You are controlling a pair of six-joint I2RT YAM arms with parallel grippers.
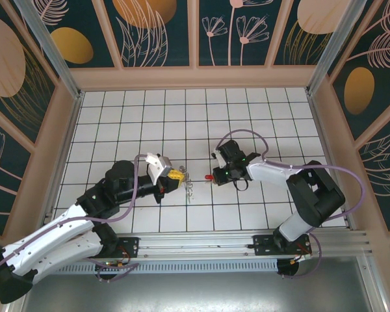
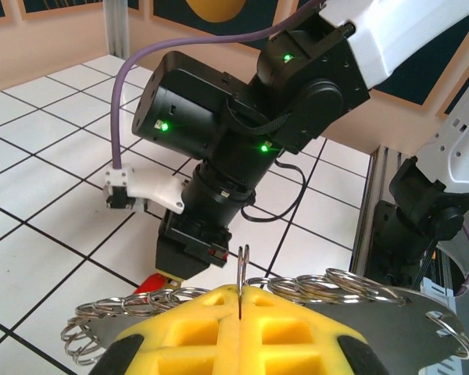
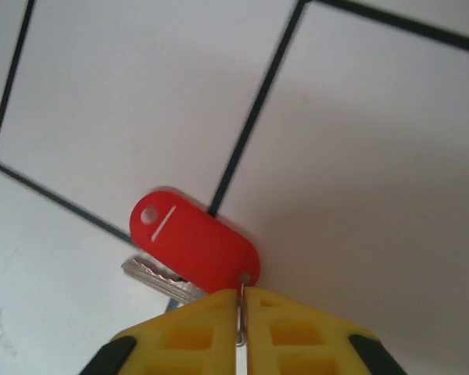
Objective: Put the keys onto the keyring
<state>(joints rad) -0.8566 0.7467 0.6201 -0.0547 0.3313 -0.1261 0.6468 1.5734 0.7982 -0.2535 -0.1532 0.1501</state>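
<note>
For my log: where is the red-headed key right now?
In the top view, the red-headed key sits mid-table at the tip of the right gripper, its small ring loose between the slightly open fingers, just right of the left gripper.

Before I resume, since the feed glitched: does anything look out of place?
Nothing stands out. The left gripper pinches a thin ring upright; the right gripper is opening around the red key's small loop. The left grip looks centred.
</note>
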